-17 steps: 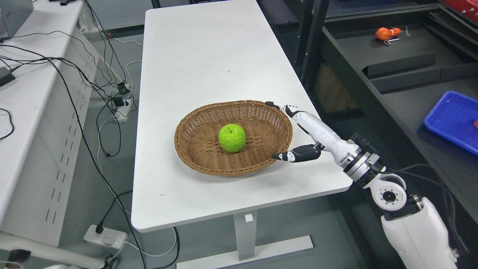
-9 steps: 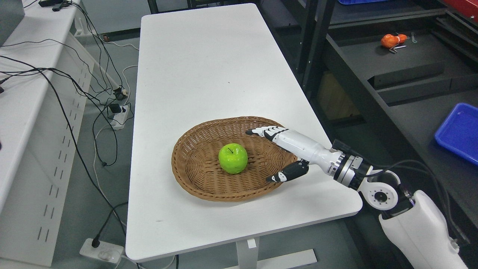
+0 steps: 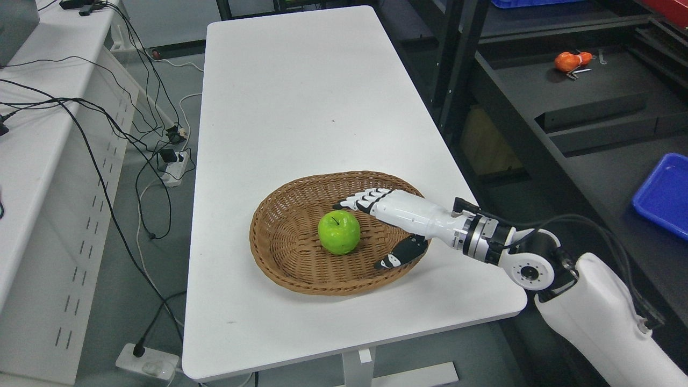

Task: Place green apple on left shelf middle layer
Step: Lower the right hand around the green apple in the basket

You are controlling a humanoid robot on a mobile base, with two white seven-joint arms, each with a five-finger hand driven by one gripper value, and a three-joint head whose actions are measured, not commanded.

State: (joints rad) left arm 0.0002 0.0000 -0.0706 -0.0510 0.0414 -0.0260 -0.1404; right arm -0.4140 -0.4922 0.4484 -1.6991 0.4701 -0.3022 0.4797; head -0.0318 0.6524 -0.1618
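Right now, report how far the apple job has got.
Done: nothing delivered; the apple sits in the basket on the table. In hand: the right hand reaches over the basket's right rim, fingers spread beside the apple, thumb below, not closed on it. Left: grasp, lift, carry it to the shelf's middle layer and release. The left arm is out of view.

White table [image 3: 301,97], wicker basket [image 3: 279,252] directly on it

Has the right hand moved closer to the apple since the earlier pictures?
Yes. The right hand has moved left, over the basket rim, toward the apple; its fingers are open, not yet grasping.
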